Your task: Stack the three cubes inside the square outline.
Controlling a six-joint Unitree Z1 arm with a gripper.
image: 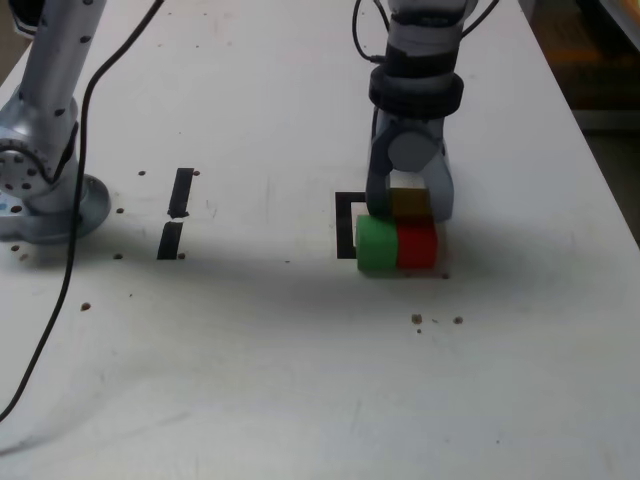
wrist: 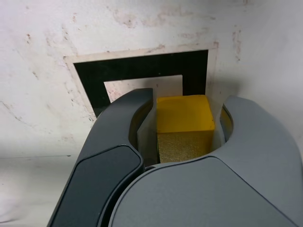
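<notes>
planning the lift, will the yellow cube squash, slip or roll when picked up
The yellow cube looks solid with crisp edges, so probably stiff. Its flat faces make rolling unlikely. The hand brackets opposite sides, and the textured side may resist slipping.

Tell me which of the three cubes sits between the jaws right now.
The yellow cube. The wrist view shows the gripper with a jaw on each side of it. The green cube and red cube sit side by side in front, outside the jaws.

table (image: 300, 380): white | green cube (image: 376, 246), red cube (image: 417, 244) (touching), square outline (image: 346, 225)
</notes>
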